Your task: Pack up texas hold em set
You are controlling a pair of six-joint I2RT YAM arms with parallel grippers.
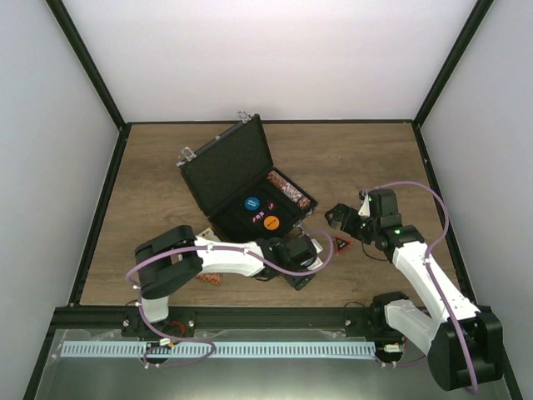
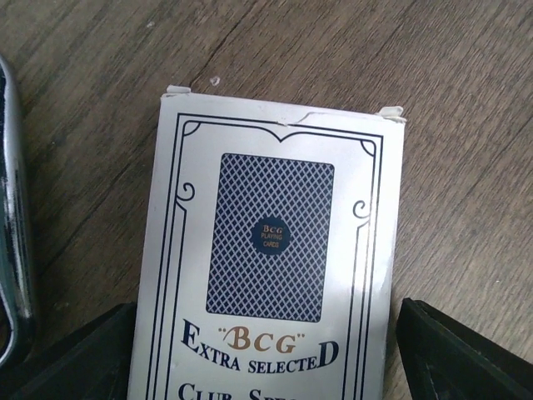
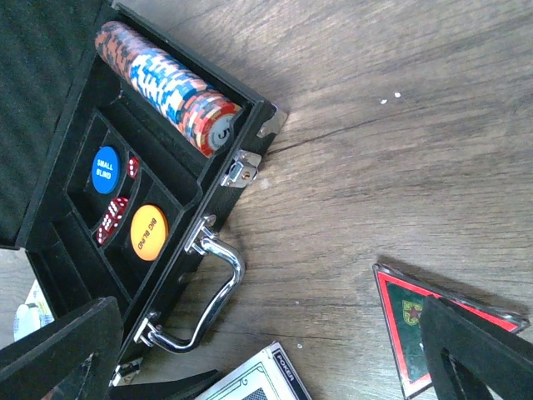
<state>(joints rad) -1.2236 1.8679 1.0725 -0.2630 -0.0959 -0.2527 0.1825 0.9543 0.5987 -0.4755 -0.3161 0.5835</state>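
Nearest the arm bases, a small brown-red chip stack (image 1: 210, 278) lies on the table (image 1: 375, 158) beside the left arm. The left gripper (image 2: 266, 308) is low at the front of the case (image 1: 250, 196). Its fingers (image 2: 83, 358) straddle a card deck (image 2: 275, 167) that lies flat on the wood. Each finger sits just beside a long edge of the deck, and they are not pressing it. The silver handle (image 3: 216, 292) is just left of the deck in the left wrist view.

The right gripper (image 3: 271, 312) hangs near the case's right front corner, jaws wide and holding nothing. The red-black triangle (image 3: 408, 321) lies on the table, partly under one finger.

The case stands open in mid-table, both latches (image 3: 237, 172) undone. Its tray holds:
- an orange disc (image 3: 146, 232) marked BIG BLIND
- red dice (image 3: 112, 218)
- a blue disc (image 3: 104, 169) marked SMALL BLIND
- a chip row (image 3: 166, 79) on its side in the right-hand channel

The lid (image 1: 225, 162) is raised at the far left.
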